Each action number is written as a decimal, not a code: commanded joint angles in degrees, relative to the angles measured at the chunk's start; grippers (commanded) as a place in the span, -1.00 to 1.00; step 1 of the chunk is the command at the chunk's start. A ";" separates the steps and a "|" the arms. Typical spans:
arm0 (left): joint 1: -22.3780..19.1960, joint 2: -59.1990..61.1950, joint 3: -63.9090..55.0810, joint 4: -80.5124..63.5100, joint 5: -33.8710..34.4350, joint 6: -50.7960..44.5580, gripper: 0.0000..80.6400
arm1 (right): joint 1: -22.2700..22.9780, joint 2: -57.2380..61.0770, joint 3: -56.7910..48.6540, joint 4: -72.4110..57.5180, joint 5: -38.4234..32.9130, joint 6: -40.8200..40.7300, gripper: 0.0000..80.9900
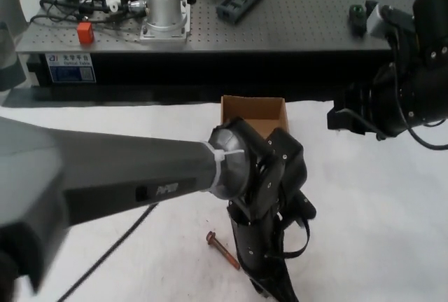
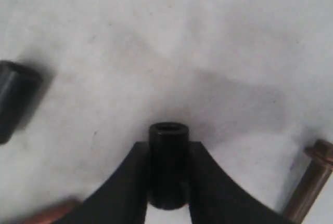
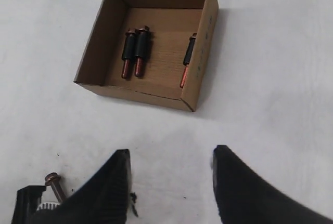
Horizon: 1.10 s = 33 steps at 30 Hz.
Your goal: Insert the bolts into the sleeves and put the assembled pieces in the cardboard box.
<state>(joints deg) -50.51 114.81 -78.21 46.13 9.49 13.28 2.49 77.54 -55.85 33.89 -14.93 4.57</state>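
Cardboard box [image 3: 136, 94] on white surface [image 3: 270, 104], three sleeved bolts [image 3: 135, 52] inside box, left hand [image 2: 169, 154] gripping black sleeve [image 2: 168, 172] on robot's side of box, right hand [image 3: 170, 154] spread wide, apart from box, loose bolt [image 1: 222, 249] also robot's side.

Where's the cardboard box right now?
In the high view the cardboard box sits mid-bench on the white cover, beyond the left arm's wrist; the right wrist view shows three assembled pieces inside.

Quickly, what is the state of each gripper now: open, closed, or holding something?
Left gripper: closed on a black sleeve.
Right gripper: open, holding nothing.
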 commanded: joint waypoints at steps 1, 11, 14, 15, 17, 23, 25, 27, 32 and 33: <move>2.05 -9.11 2.13 2.03 -6.97 -8.48 -0.98 | 1.88 -0.96 -0.10 1.15 -0.72 -1.55 -0.10; 15.33 -47.05 31.79 -11.98 -8.01 -22.76 -0.98 | 16.07 7.08 -2.79 1.87 2.80 -2.00 -0.10; 17.91 -55.13 36.21 -13.62 -8.01 -25.85 -0.98 | 20.15 12.77 -5.68 2.86 3.49 -2.28 -0.10; 18.63 -57.57 37.31 -13.69 -8.11 -26.83 -0.98 | 21.65 14.97 -7.02 3.77 4.68 -3.01 -0.10; 19.56 -61.71 38.80 -13.65 -9.12 -28.02 -0.98 | 24.39 19.46 -9.72 5.99 7.87 -5.09 -0.10; 20.11 -69.87 39.76 -13.25 -13.33 -28.38 -0.98 | 29.70 30.45 -18.42 10.04 14.93 -9.37 -0.10; 20.11 -71.10 39.76 -13.25 -14.27 -28.38 -0.98 | 30.50 32.90 -20.57 11.02 14.93 -9.83 -0.10; 20.11 -71.63 39.76 -13.25 -14.70 -28.26 -0.98 | 31.10 34.95 -22.36 12.16 15.44 -11.04 -0.10; 20.11 -71.69 39.76 -13.25 -14.93 -27.56 -0.98 | 31.88 38.57 -25.02 13.05 15.86 -11.99 -0.10; 20.11 -71.69 39.76 -13.25 -14.93 -27.46 -0.98 | 32.01 38.96 -25.26 13.55 15.86 -11.99 -0.10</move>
<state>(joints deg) -30.66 43.60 -38.32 33.92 -4.50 -14.47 34.32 116.92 -80.44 47.38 0.95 -6.73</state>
